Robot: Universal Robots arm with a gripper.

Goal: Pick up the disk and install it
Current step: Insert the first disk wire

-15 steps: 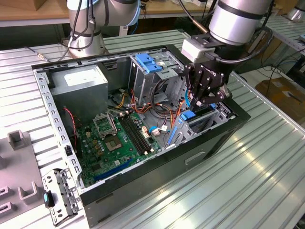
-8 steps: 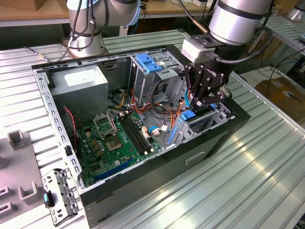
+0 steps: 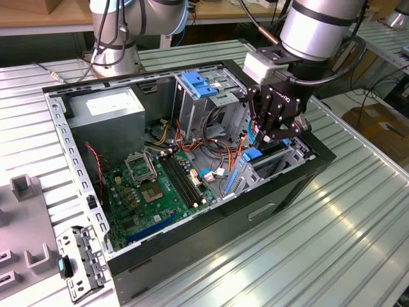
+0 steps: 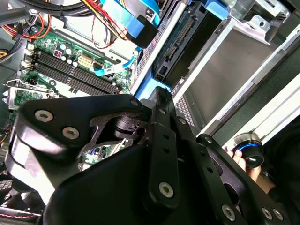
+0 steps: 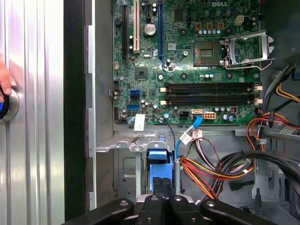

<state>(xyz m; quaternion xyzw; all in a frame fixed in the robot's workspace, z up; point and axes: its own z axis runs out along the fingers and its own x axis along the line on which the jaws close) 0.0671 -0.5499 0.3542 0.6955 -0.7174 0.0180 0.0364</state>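
Worktop (image 3: 358,211): ribbed bare metal, satin sheen. Tool (image 3: 275,135): matt black w/ shiny screws. Cage (image 3: 217,96) dull grey sheet metal, latch (image 3: 199,84) smooth blue plastic.

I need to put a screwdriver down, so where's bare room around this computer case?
Bare ribbed table lies at the exterior view's right of the case. Crowded: cables inside, gripper over the drive cage.

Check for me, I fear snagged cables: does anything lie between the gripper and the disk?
Nothing visible. In the first wrist view the gripper sits right at the disk, at its blue carrier; the orange cables run beside it, not across.
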